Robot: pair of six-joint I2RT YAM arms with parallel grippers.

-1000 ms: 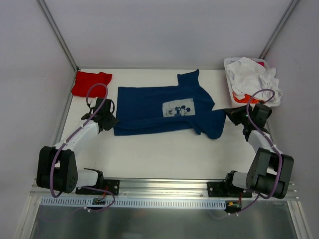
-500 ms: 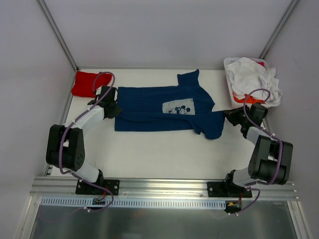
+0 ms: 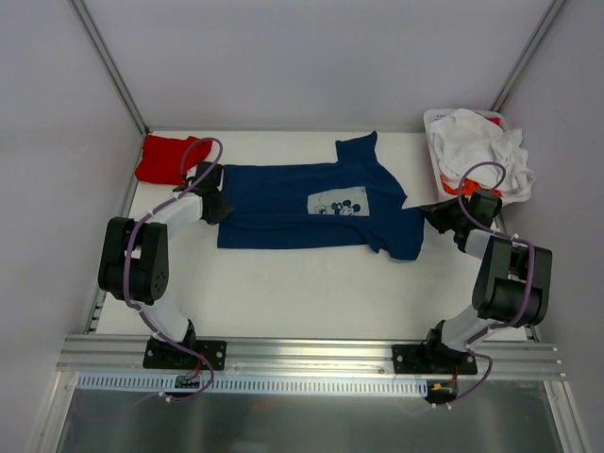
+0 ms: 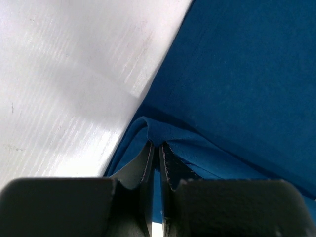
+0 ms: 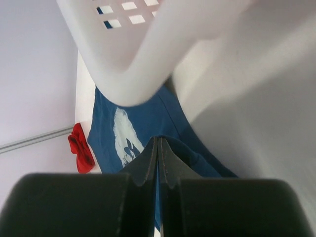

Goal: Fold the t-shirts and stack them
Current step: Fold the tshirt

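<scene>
Covering the middle of the white worktop [image 3: 311, 283], the navy t-shirt [image 3: 283, 208] is being folded, print up. A white basket [image 3: 431, 117] heaped with pale tees [image 3: 477, 142] sits upper right, and the red t-shirt [image 3: 170, 159] upper left. The left fingers [image 4: 146, 163] are pinched tight on the navy cloth's left edge, the right fingers [image 5: 148, 160] on its right edge.
</scene>
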